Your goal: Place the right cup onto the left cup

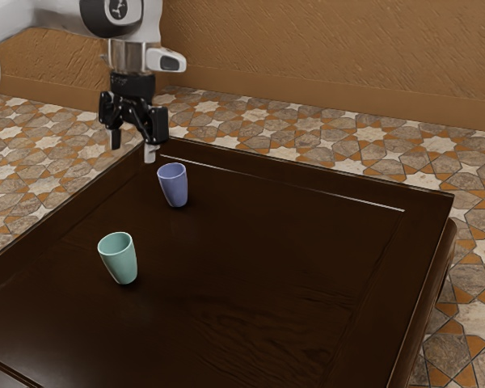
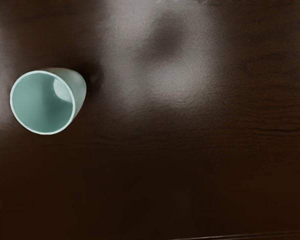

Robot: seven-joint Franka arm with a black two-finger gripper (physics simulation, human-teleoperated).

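apart, teal cup [image 1: 124, 265], blue cup [image 1: 175, 190], unreadable emblem [image 1: 118, 9] on white arm [image 1: 151, 26]

The place looks like a room in a home, though which room is unclear. A dark wood table [image 1: 250, 267] with a framed edge fills the lower part of the exterior view. Behind it, patterned floor tiles [image 1: 307, 125] in stars and polygons of cream, brown and orange meet a textured tan wall [image 1: 331, 48] with a plain baseboard [image 1: 323, 90].
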